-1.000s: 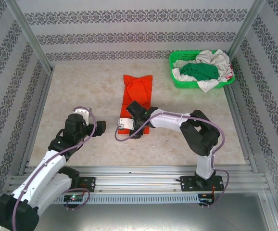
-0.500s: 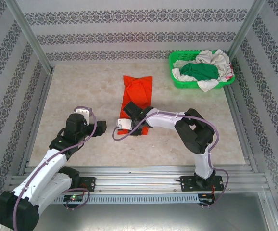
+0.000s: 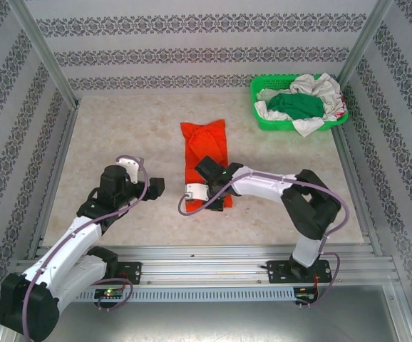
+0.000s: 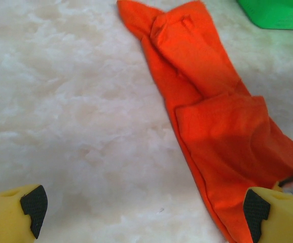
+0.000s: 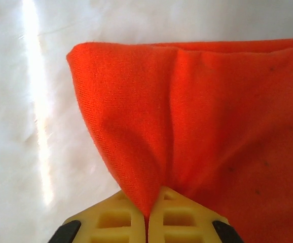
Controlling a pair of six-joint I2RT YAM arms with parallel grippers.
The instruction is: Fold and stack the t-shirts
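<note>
**DESK:** What's the picture?

**PHOTOGRAPHER:** A bright orange-red cloth t-shirt (image 3: 204,146), folded into a long narrow strip, lies in the middle of the pale marbled worktop (image 3: 120,135), running from far to near. The right claw (image 3: 214,198) sits at its near end. The left claw (image 3: 156,187) hovers just off the strip's left side, towards the near edge.

**DESK:** Is the shirt actually gripped?

**PHOTOGRAPHER:** The right wrist view settles it. The right claw (image 5: 147,215) has its yellow fingers (image 5: 116,220) pressed together, with a peak of orange fabric (image 5: 212,111) pinched between them. The overhead view gives the layout, not the pinch. The left wrist view adds the left claw (image 4: 142,210) spread wide over bare worktop, holding nothing, and shows the strip's overlapping layers (image 4: 222,131).

**DESK:** How will it handle?

**PHOTOGRAPHER:** Light, limp, no stiffness, by the look of it. Lifted from one point, it would likely sag and fall open, and thin knit could slide out of a shallow pinch. The safer hold, I'd judge, is both near corners, through every layer, one claw each.

**DESK:** And the others?

**PHOTOGRAPHER:** A dark green t-shirt (image 3: 295,105) and a white t-shirt (image 3: 320,87) sit heaped, unfolded, in a green plastic lattice basket (image 3: 259,117) at the far right corner.
</note>
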